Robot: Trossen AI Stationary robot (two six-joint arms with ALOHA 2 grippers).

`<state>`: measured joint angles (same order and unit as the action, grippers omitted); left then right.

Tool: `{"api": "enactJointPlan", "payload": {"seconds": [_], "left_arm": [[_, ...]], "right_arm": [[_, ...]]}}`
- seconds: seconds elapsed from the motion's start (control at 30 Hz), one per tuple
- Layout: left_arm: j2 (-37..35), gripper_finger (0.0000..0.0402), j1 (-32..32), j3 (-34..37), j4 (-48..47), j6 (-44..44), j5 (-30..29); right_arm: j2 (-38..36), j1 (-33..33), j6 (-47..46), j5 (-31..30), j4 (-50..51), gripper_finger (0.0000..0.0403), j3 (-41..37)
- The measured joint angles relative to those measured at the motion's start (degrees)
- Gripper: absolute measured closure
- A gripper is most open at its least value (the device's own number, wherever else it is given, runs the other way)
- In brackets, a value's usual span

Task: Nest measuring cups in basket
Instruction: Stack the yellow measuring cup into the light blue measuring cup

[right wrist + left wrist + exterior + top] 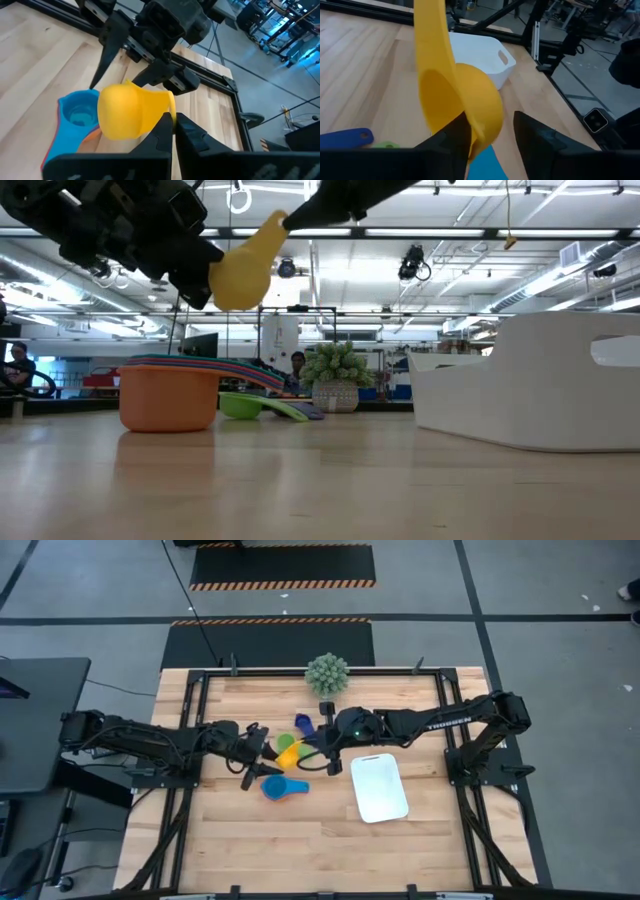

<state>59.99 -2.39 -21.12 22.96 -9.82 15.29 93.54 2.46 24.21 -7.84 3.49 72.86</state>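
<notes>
Your right gripper [173, 131] has its two dark fingers pressed together on the thin flat handle of the yellow cup [131, 111], pinching it so the round bowl hangs clear of the table. Your left gripper [492, 132] meets the same cup from the other side: one finger sits inside the bowl against its wall, the other stands apart outside it, so those fingers are spread around the rim, and you cannot tell whether they press it.

From above, the yellow cup [286, 745] hangs between the two grippers near the table's middle. Just at its 6 o'clock a blue cup [275, 787] tops a nested stack; in the level view that stack shows an orange cup [168, 396] at the bottom, smooth glossy plastic with fanned handles. A green cup [243, 405] lies beside it.

The basket [379, 788], white smooth plastic with rounded corners and a handle slot, sits at 4 o'clock from the yellow cup, well apart. A spiky green plant [327, 673] stands at 1 o'clock on the pale wooden table [300, 840].
</notes>
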Motion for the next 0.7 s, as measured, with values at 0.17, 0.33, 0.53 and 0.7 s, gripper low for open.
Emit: {"api": "enactJointPlan", "payload": {"seconds": [0.17,0.33,0.53,0.7], "left_arm": [[0.0,0.0302,0.0,0.0,-0.1,0.1,0.0],[0.0,0.0362,0.0,-0.1,0.5,0.6,0.5],[-0.1,0.0386,0.0,-0.1,0.5,0.7,0.4],[-0.1,0.0386,0.0,-0.1,0.2,0.8,-0.2]], "right_arm": [[0.0,0.3,0.3,0.1,0.4,0.0393,0.0],[0.0,0.5,0.6,0.2,0.2,0.0388,0.0],[0.1,0.5,0.2,-0.1,0.4,0.0387,0.0],[0.1,0.5,-1.3,-0.4,0.3,0.0378,0.0]]}}
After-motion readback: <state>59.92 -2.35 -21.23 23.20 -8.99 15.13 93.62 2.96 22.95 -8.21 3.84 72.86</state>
